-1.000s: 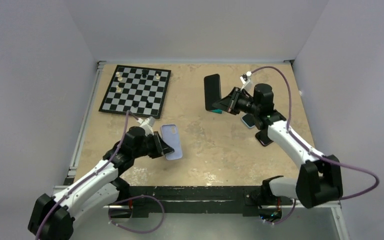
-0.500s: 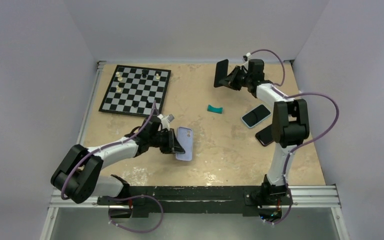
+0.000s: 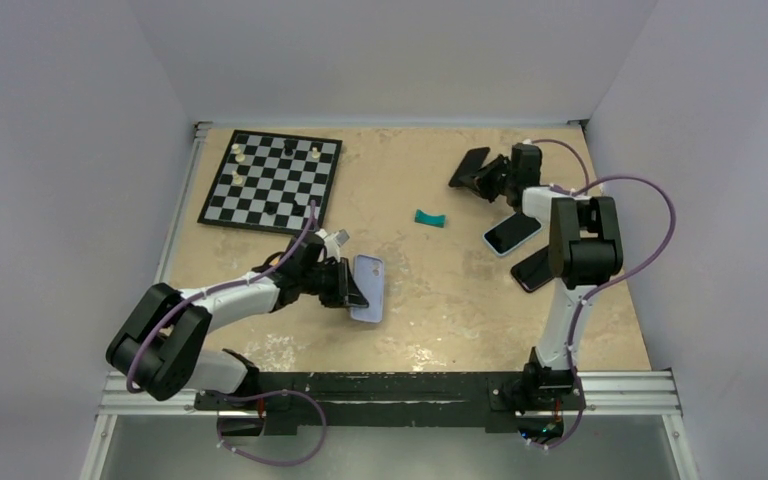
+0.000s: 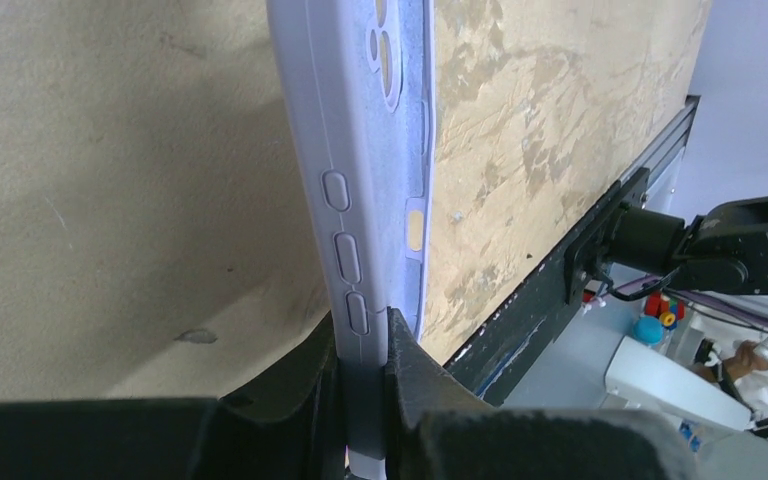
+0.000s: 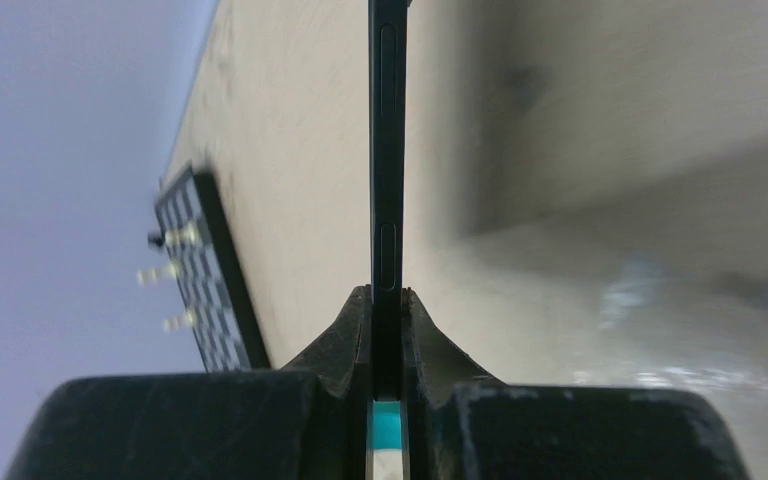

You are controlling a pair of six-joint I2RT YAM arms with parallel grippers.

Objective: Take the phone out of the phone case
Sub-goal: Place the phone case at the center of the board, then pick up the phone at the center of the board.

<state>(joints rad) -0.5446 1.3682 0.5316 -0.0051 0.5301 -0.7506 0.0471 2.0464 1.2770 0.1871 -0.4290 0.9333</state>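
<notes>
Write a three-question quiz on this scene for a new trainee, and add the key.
1. Multiple choice: what do the left jaws grip?
A) a chess piece
B) the lavender phone case, by its edge
C) nothing
2. True or false: the black phone sits inside the case.
3. Fill in: the chessboard lies on the ____ arm's side.

Key
1. B
2. False: the right jaws hold it by its edge, well apart from the case.
3. left
</notes>
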